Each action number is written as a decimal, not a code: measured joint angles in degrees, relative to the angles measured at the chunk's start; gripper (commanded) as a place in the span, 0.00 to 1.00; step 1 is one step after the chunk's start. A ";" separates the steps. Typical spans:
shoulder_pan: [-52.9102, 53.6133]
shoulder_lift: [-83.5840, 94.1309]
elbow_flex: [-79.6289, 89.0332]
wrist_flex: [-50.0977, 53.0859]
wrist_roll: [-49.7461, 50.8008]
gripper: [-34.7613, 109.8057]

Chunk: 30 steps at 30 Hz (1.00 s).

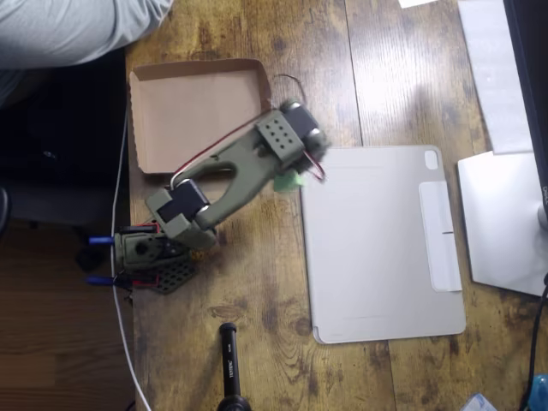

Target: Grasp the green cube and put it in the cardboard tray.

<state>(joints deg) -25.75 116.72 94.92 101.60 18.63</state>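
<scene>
Wooden planks, dark-stained and knotty, are running under everything on the table (257, 342) as the overhead view is showing it. At the far left a person's grey sleeve (68, 30) is lying across the top corner, and a white cable (120, 257) is trailing down along the table's edge. Just right of it my base (150, 257) is sitting on its olive-green perforated plate, with blue-tipped wires sticking out toward the edge.

Above the base the cardboard tray (171, 94) is resting flat, its brown floor bare where I can see it. My olive arm (227, 175) is stretching up and to the right from the base, and its upper end is crossing over the tray's lower right corner.

My gripper (295, 163) is hanging under the wrist motor, blurred, and I cannot tell how far its fingers are standing apart or whether they are gripping anything. The green cube (288, 181) is peeking out right beneath it, partly hidden by the arm, at the left edge of the grey tablet cover (385, 248) and outside the tray.

Below, a black cylindrical object (229, 364) is poking in from the bottom edge. Farther right, white papers (497, 77) are lying along the right edge.
</scene>
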 measured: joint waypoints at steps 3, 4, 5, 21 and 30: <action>-7.65 5.80 4.66 -0.97 5.80 0.24; -10.20 8.53 6.68 -1.67 7.29 0.24; -13.10 11.43 8.53 -2.81 8.88 0.24; -27.51 24.87 33.13 -26.89 11.07 0.24; -26.46 22.32 43.33 -38.76 8.96 0.24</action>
<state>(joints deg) -52.21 139.04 138.25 62.84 27.60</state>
